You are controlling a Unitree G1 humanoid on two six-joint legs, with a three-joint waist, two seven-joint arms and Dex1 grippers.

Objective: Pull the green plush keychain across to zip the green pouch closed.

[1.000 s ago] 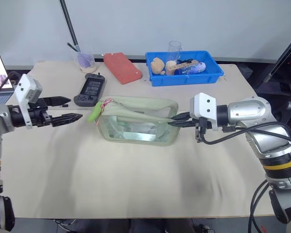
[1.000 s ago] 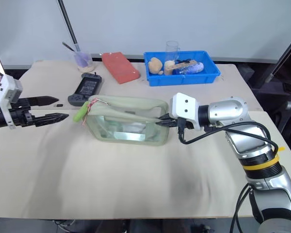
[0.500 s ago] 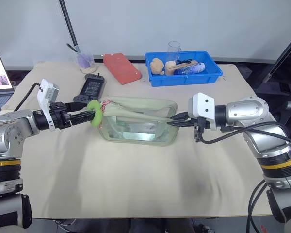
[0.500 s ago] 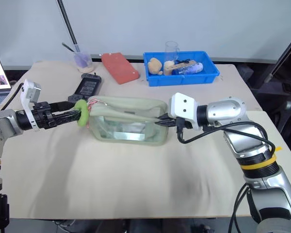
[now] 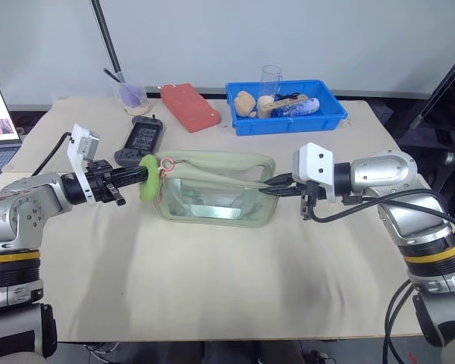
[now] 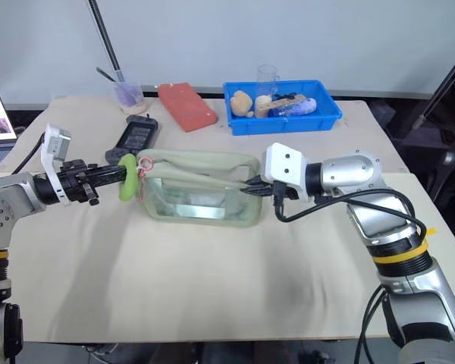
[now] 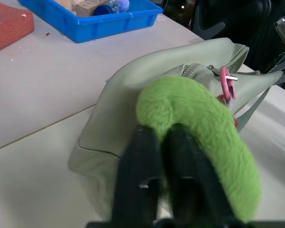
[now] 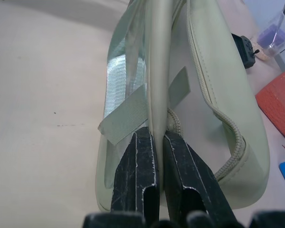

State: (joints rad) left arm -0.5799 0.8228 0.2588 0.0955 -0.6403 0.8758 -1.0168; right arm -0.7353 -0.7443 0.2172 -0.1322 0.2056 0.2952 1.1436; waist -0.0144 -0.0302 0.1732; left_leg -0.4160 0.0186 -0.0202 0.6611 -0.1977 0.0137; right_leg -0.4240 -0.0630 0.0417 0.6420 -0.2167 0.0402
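Mid-table, toward its left edge, my left gripper (image 5: 133, 179) is pinched onto the green plush keychain (image 5: 148, 188) at the left end of the green pouch (image 5: 212, 199). Pouch's long axis, zipper still open, runs right toward my right gripper (image 5: 274, 186), which is clamped on the pouch's right-end fabric. Pull goes rightward.

plush keychain (image 5: 148, 187): bright lime green, fuzzy, on a pink-red ring
pouch (image 5: 216, 189): pale sage green with a clear window and a matching zipper
left gripper's fingers (image 7: 141, 180): glossy black
right gripper's fingers (image 8: 143, 171): black, scuffed grey
tray (image 5: 330, 117): vivid blue
sponge block (image 5: 190, 105): coral red
handheld device (image 5: 142, 140): dark grey
tabletop (image 5: 212, 280): plain cream
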